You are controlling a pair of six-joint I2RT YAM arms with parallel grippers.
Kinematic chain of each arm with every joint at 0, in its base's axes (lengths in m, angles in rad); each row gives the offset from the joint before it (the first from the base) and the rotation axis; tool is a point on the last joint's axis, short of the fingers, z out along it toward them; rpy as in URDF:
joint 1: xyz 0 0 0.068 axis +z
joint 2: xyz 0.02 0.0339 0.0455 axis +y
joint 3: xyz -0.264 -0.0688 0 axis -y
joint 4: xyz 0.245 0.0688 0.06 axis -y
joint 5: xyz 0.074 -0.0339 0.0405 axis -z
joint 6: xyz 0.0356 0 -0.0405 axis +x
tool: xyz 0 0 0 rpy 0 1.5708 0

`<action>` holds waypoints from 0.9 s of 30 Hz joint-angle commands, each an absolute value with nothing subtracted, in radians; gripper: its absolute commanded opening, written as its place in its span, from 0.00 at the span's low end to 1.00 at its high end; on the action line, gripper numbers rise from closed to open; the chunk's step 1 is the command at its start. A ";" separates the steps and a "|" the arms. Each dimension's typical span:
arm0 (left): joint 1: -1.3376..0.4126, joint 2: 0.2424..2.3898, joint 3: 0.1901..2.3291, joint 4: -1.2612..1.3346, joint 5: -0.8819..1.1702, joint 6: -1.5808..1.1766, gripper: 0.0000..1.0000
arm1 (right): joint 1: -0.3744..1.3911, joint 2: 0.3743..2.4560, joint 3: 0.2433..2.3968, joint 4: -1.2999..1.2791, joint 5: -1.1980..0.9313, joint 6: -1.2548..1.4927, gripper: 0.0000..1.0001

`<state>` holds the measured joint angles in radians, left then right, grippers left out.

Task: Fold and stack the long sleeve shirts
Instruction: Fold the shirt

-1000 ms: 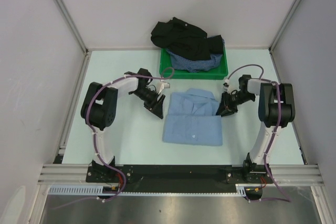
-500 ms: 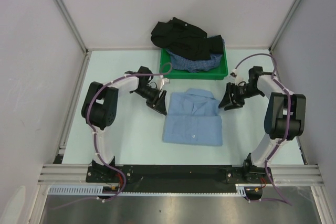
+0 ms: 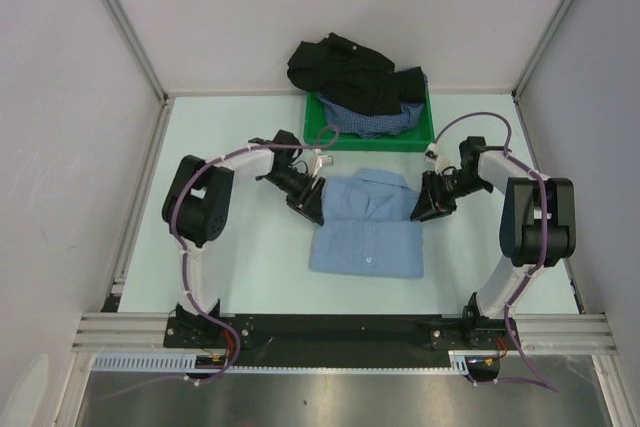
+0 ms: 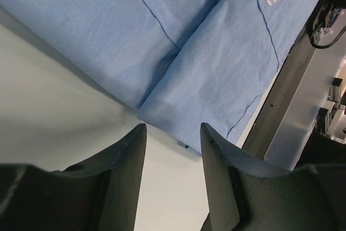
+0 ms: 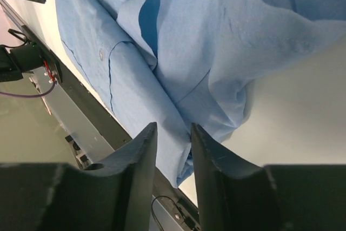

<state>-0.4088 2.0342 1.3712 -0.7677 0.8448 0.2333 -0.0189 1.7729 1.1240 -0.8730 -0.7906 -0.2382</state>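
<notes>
Now: light blue shirt (image 3: 367,232) lies folded at centre of table (image 3: 240,257), collar end at 12, folded hem at 6. Outline near square, so long axis 12–6 is a weak call. L gripper (image 3: 310,205) sits at shirt's 10 o'clock edge, cloth lying to its 3; jaws fairly wide, nothing btwn them, only bare table & shirt edge beyond. R gripper (image 3: 427,203) at shirt's 2 o'clock edge, cloth to its 9; jaws narrower, no cloth pinched as far as wrist view shows. Both arms abt equally near; judge next move needs both sides together. Hidden: tip-to-cloth contact masked from above; sleeves tucked out of sight. At 12, black shirt (image 3: 340,72) & checked shirt (image 3: 375,119) heaped in green tray (image 3: 318,137), layout unreadable
</notes>
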 commanded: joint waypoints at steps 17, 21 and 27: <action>-0.445 1.952 1.394 -0.764 0.880 0.236 0.00 | -0.023 1.737 1.121 -0.857 -0.821 -0.256 0.00; -0.436 1.901 1.422 -0.785 0.873 0.252 0.00 | -0.037 1.715 1.149 -0.876 -0.841 -0.262 0.00; -0.428 1.897 1.557 -0.883 0.856 0.307 0.00 | -0.052 1.713 1.235 -0.922 -0.865 -0.279 0.00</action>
<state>-0.4381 1.9488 1.4490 -0.8272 0.8436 0.2436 -0.0410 1.7561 1.1454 -0.8913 -0.8204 -0.2501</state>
